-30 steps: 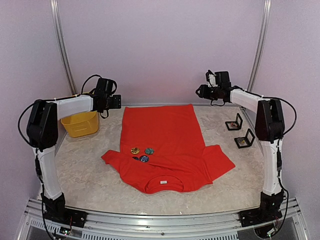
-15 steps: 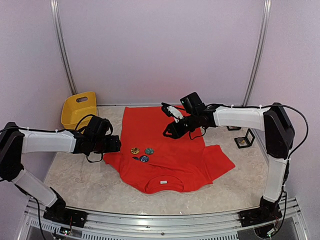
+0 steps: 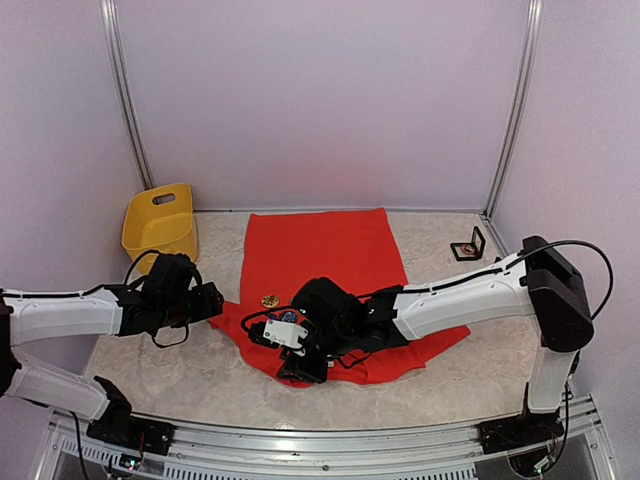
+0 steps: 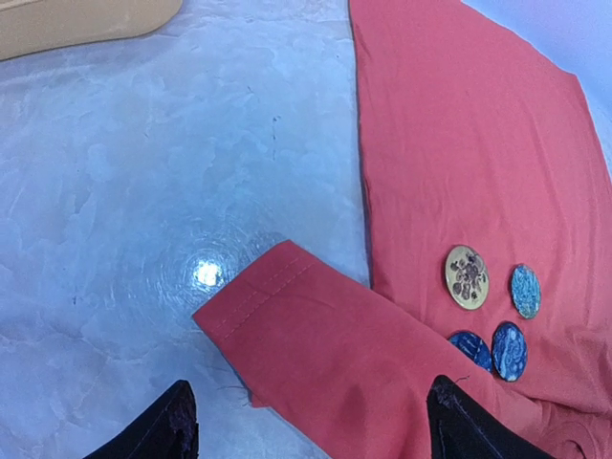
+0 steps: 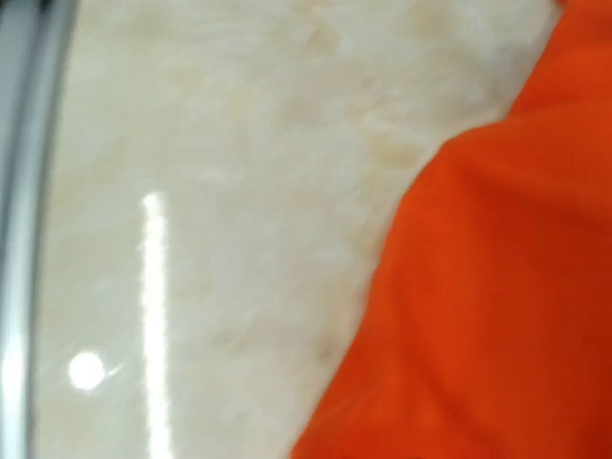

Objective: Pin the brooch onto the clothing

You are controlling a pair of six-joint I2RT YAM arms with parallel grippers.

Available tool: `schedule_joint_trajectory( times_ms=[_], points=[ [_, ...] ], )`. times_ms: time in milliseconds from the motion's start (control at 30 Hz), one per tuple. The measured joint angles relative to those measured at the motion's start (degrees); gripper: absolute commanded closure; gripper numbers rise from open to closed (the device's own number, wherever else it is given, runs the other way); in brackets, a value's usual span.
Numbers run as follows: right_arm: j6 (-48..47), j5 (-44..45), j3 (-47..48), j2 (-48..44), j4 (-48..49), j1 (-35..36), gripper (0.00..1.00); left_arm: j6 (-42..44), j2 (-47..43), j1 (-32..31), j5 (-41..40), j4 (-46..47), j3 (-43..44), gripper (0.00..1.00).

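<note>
White arms [image 3: 460, 295], black joints [image 3: 552, 292], thin looping black cables [image 3: 585, 246].

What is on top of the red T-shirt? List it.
On the T-shirt lie a gold brooch, a teal brooch and two dark blue brooches. The right arm hides the collar area from above.
</note>
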Motion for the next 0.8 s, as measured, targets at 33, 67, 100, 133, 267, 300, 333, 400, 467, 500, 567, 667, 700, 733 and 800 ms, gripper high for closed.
schedule_joint_trajectory(
  times_ms=[33,67,100,133,267,300,333,400,467,500,567,667,700,733,800],
  points=[
    [-0.1,0.8,0.6,0.7,0.4,0.1,0.59,-0.3,0.0,0.1,-0.2,0.1,0.0,0.21],
    [-0.2,1.7,1.4,1.6,0.8,0.2,0.58,-0.5,0.1,0.2,-0.4,0.2,0.0,0.21],
    [-0.2,2.3,1.9,2.4,1.1,0.2,0.58,-0.9,0.3,0.4,-0.5,0.4,-0.1,0.21],
    [-0.2,3.0,2.5,3.3,1.3,0.2,0.58,-1.3,0.5,0.4,-0.6,0.6,-0.2,0.21],
    [-0.2,4.0,3.2,6.3,1.6,0.2,0.63,-2.6,1.2,0.6,-0.7,1.5,-1.9,0.21],
    [-0.2,4.0,3.2,6.6,1.6,0.3,0.67,-2.9,1.2,0.6,-0.7,1.6,-2.6,0.21],
    [-0.2,3.8,3.2,7.1,1.6,0.3,0.73,-3.0,1.3,0.6,-0.7,1.6,-3.0,0.21],
    [-0.1,3.5,3.2,7.8,1.7,0.4,0.89,-3.4,1.5,0.6,-0.7,1.6,-3.8,0.21],
    [-0.3,3.4,3.2,8.2,1.7,0.7,1.0,-3.8,1.6,0.6,-0.8,1.6,-4.1,0.21],
    [0.0,3.4,3.2,8.3,1.7,0.9,1.0,-3.8,1.6,0.7,-0.8,1.6,-4.2,0.21],
    [0.0,3.3,3.0,8.3,1.9,1.4,1.0,-4.0,1.7,0.8,-0.8,1.6,-4.2,0.21],
    [-0.3,2.4,2.0,7.5,2.0,1.8,1.0,-4.2,1.7,0.9,-0.8,1.6,-4.2,0.22],
    [-0.5,2.1,1.6,7.0,1.9,1.8,1.0,-4.2,1.7,0.9,-0.8,1.7,-4.4,0.22],
    [-0.7,1.7,1.1,6.2,1.4,1.8,1.0,-4.4,1.6,0.9,-0.7,1.6,-4.7,0.23],
    [-1.3,0.8,0.1,3.6,0.2,1.8,1.0,-4.9,1.2,0.9,-0.7,1.6,-5.7,0.25]
  ],
)
